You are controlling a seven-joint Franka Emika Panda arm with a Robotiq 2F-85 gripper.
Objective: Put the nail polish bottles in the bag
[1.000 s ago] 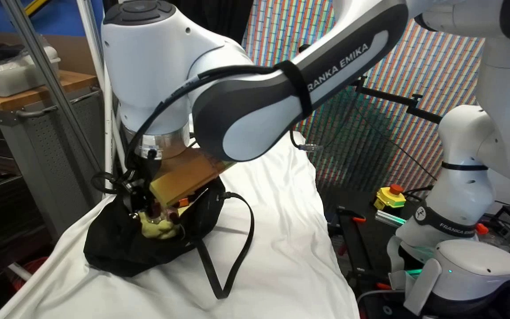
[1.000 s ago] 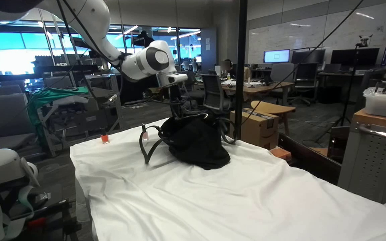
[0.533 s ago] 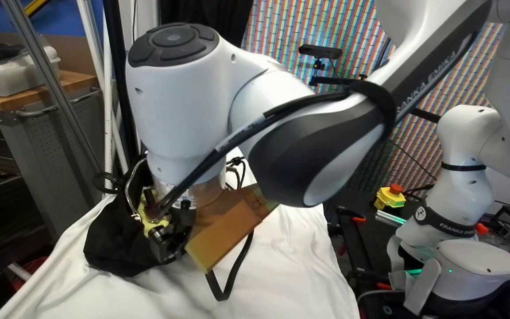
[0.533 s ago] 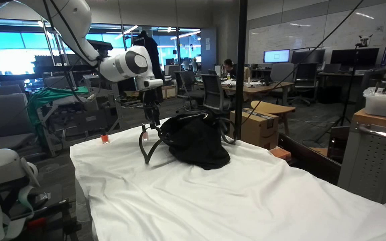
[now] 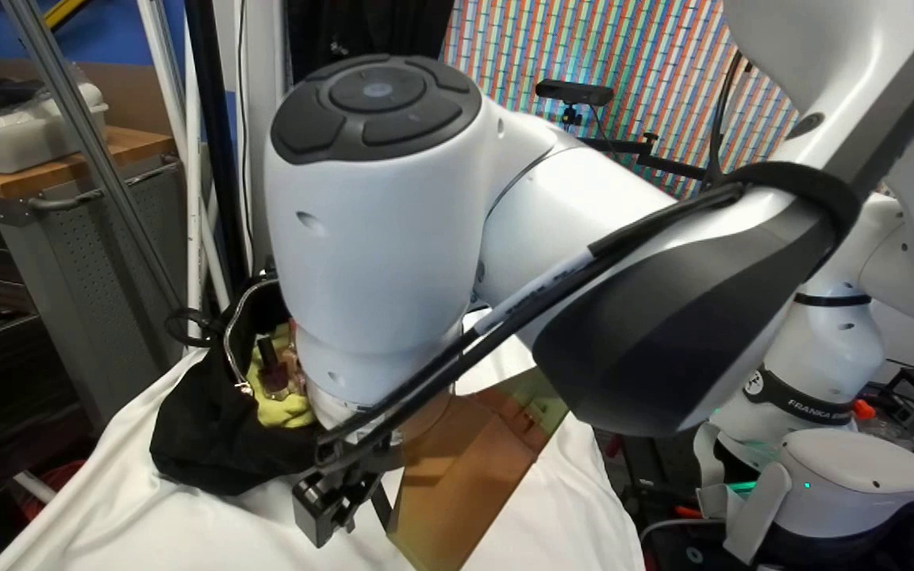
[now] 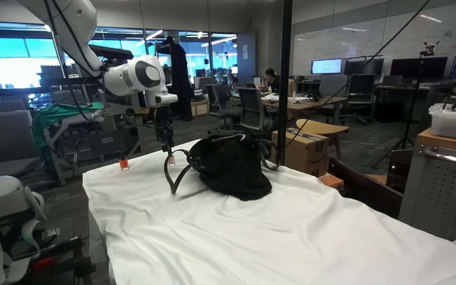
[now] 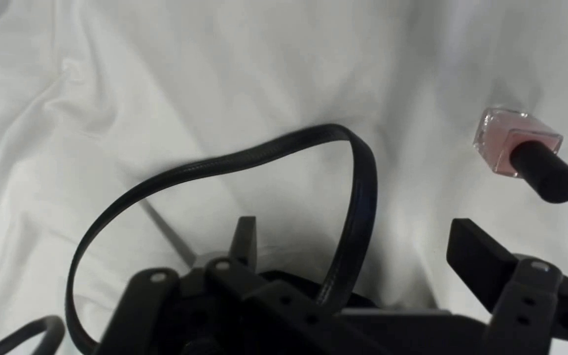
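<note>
Probably light, rigid, slick, breakable: pink, square-bodied, black-capped glass nail polish bottle. Suggested hold: flat sides, squarely. Black two-fingered gripper: jaws wide, nothing held.

Windows, bright blue-white; floor, dark grey.
Whiteboard on wall; wooden desk; grey chairs; lit monitor.

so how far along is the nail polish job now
Done: at least one dark bottle sits in the bag; the arm hides part of the inside.
In hand: nothing; the gripper is open, near the pink bottle, and holds no bottle.
Left: that pink bottle and the orange-red bottle, both standing on the white cloth.
</note>
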